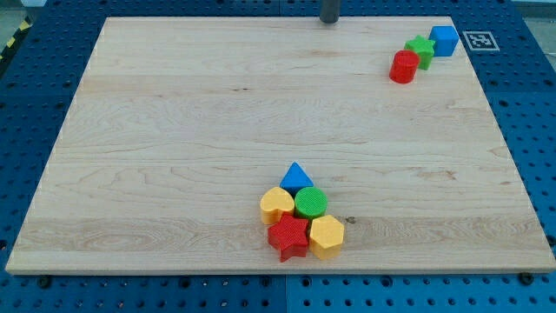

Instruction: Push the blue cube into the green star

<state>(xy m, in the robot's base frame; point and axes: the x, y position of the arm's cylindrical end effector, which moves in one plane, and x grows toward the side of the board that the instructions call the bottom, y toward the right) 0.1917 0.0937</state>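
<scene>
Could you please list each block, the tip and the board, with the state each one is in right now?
blue cube: top right, touching the green star.
green star: between cube and red cylinder.
red cylinder: upright, against the star.
blue triangle: top of the lower cluster.
yellow heart: cluster's left.
green cylinder: cluster's middle.
red star: cluster's bottom.
yellow hexagon: cluster's right.
my tip: top edge, touching no block.
board: flat.

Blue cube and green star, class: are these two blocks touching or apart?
Touching. The camera view shows the blue cube pressed against the green star at the view's top right, with no wood visible between them.
</scene>
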